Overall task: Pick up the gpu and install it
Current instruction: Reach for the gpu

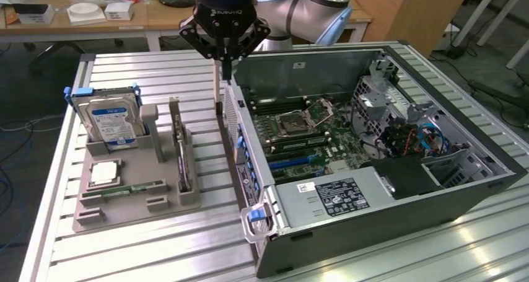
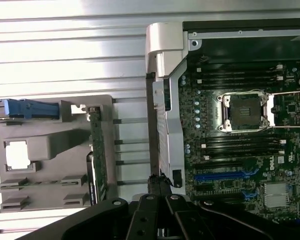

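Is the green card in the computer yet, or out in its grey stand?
Out. The gpu stands on edge in a slot of the grey stand, beside the open computer case.

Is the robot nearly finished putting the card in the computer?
Not nearly. The gpu stands in its gray holder, untouched. The gripper is shut, seems empty, and hangs above the open computer's edge. Picking up and installing are both left.

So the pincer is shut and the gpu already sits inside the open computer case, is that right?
Not quite: the exterior view shows the gpu standing on edge in the grey holder, outside the computer case, on that view's left of it. The pincer is indeed shut.
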Robot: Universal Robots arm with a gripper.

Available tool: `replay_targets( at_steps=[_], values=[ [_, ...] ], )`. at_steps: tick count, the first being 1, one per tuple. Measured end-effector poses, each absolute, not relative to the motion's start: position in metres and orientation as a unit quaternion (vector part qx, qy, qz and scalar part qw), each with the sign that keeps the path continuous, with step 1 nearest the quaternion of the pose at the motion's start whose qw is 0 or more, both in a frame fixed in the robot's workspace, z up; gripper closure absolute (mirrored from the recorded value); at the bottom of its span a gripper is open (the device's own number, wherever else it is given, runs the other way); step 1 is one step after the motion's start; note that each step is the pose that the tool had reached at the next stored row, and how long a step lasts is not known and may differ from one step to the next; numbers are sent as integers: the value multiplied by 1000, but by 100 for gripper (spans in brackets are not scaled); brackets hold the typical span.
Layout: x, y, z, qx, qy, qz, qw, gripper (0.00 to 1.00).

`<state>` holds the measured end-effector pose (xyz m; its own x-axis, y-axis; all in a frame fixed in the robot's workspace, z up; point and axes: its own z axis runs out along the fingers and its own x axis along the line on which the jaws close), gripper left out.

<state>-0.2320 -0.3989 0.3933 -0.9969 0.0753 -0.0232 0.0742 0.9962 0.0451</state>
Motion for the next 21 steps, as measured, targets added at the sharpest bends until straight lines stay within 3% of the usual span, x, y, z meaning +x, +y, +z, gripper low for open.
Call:
replay_targets(
  at_steps=[21],
  values=[
    [-259,-399,393,37,999,22,12,90]
  ],
)
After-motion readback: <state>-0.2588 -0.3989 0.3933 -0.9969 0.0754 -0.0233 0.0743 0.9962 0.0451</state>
